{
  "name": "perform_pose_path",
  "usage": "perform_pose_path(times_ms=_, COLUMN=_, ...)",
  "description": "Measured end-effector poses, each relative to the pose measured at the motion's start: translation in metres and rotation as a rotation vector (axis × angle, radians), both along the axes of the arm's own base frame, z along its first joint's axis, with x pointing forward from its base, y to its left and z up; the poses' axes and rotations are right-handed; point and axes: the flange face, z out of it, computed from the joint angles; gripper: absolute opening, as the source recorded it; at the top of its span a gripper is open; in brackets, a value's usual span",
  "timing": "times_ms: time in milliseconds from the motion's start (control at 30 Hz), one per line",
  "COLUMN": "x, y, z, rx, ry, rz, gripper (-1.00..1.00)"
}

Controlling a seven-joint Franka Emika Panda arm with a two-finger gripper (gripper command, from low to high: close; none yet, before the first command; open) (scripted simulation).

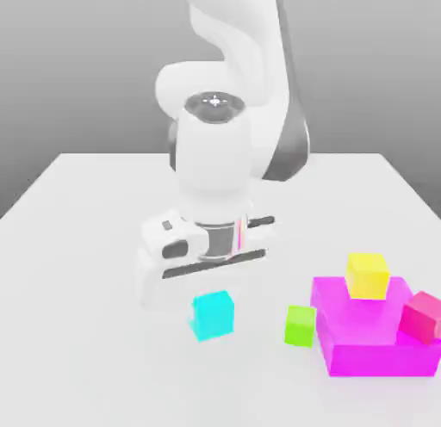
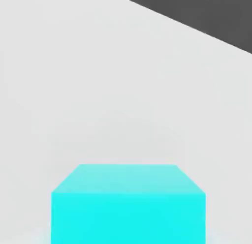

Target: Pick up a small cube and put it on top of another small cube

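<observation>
Across the pale desk point(image 1: 103, 356), the white arm point(image 1: 215, 150) reached down, its claw point(image 1: 212, 306) clamped on the cyan cube point(image 1: 213, 315) — well apart from the magenta box point(image 1: 379, 358) toward the exterior view's right. Yellow point(image 1: 368, 276) and red point(image 1: 424, 318) blocks stood at the box; the smaller green cube point(image 1: 301, 325) sat just beside it.

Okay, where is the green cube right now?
In the exterior view, the green cube sits on the table between the cyan cube and the magenta tray, nearer the tray.

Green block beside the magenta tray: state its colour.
Lime green, best seen in the exterior view.
</observation>
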Motion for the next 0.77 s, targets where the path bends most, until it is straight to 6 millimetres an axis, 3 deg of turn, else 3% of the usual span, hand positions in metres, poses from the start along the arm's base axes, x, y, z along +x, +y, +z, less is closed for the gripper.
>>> perform_pose_path(times_ms=400, x=-0.063, y=0.105, z=0.011, rx=0.020, ry=0.019, rz=0.859, gripper=-1.00)
perform_pose_path(times_ms=667, x=-0.068, y=0.113, z=-0.048, rx=0.023, ry=0.020, rz=0.928, gripper=-1.00)
perform_pose_path(times_ms=700, x=-0.069, y=0.112, z=-0.053, rx=0.023, ry=0.020, rz=0.927, gripper=1.00)
perform_pose_path(times_ms=767, x=-0.069, y=0.112, z=-0.053, rx=0.023, ry=0.020, rz=0.927, gripper=1.00)
